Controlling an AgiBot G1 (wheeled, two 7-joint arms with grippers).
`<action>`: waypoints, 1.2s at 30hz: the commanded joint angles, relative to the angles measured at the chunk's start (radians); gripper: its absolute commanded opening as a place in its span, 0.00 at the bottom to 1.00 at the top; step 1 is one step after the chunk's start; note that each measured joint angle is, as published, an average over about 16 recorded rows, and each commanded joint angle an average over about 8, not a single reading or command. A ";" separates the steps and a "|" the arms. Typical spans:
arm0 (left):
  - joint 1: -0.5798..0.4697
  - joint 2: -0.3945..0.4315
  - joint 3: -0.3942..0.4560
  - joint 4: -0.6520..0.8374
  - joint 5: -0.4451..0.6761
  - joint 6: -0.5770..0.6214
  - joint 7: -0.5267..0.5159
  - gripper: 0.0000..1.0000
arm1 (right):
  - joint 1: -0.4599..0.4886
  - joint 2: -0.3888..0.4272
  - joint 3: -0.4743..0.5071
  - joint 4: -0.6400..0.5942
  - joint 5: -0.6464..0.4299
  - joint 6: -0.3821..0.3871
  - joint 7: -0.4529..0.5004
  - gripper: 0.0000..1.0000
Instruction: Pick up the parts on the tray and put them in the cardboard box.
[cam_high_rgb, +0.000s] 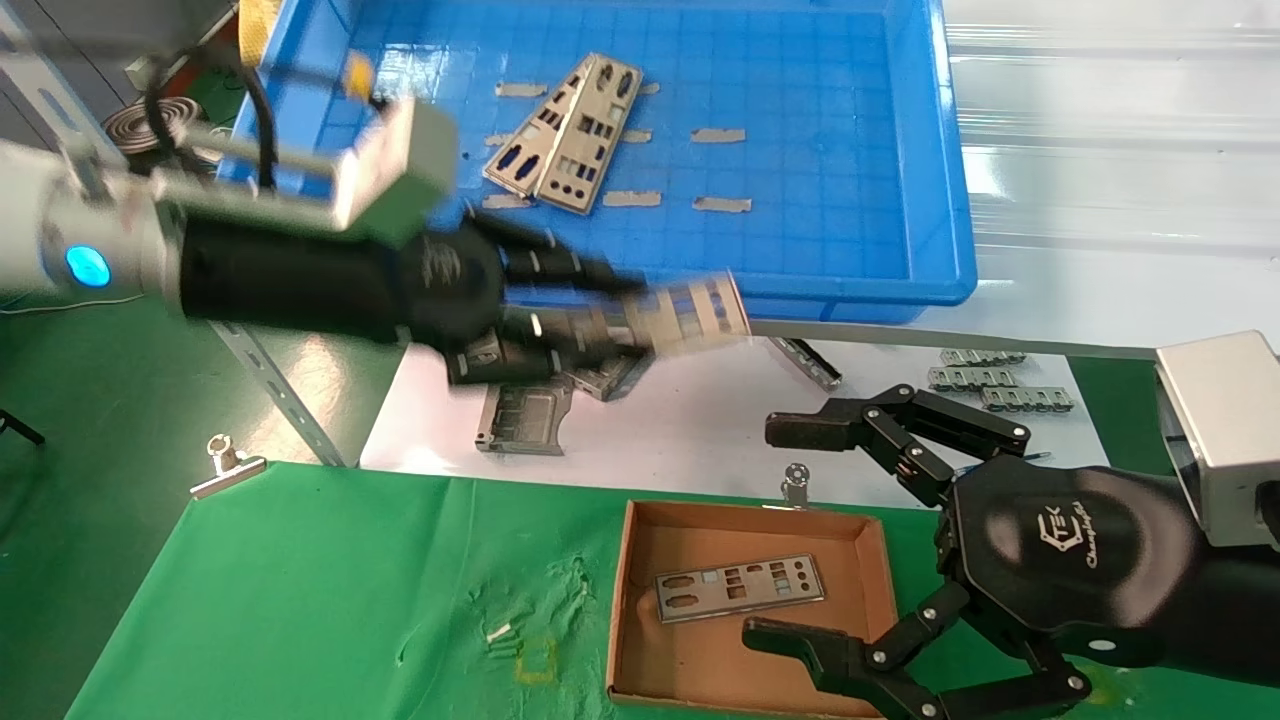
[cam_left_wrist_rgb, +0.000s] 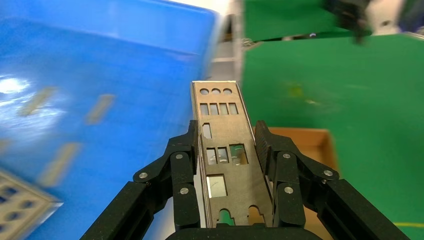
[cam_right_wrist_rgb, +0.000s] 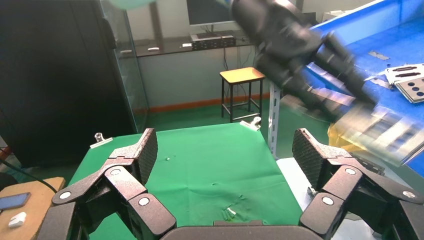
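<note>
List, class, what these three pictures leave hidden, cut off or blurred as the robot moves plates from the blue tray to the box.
- Head view: the left gripper and its held plate are motion-blurred; cutouts unreadable.
- Head view: that arm hides part of the folded brackets.
- Head view: the right gripper covers the cardboard box corner.
- Left wrist view: the tray is blurred; the box shows only a sliver.

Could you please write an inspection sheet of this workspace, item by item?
Surface: green cloth in front, white sheet behind it.
Job's things: blue tray holds two plates; cardboard box holds one plate.
Clutter: folded brackets, clip strips, binder clip.
Grippers: left gripper shut on a plate, near the tray's front rim; right gripper open beside the box.
Cables: black cable on the left arm.
Surroundings: stool, dark cabinet.
</note>
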 joint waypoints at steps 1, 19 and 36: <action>0.040 -0.024 0.020 -0.080 -0.046 0.000 -0.010 0.00 | 0.000 0.000 0.000 0.000 0.000 0.000 0.000 1.00; 0.102 -0.035 0.223 -0.195 -0.183 -0.012 0.012 0.00 | 0.000 0.000 0.000 0.000 0.000 0.000 0.000 1.00; 0.271 0.202 0.331 0.036 -0.113 -0.185 0.370 0.00 | 0.000 0.000 0.000 0.000 0.000 0.000 0.000 1.00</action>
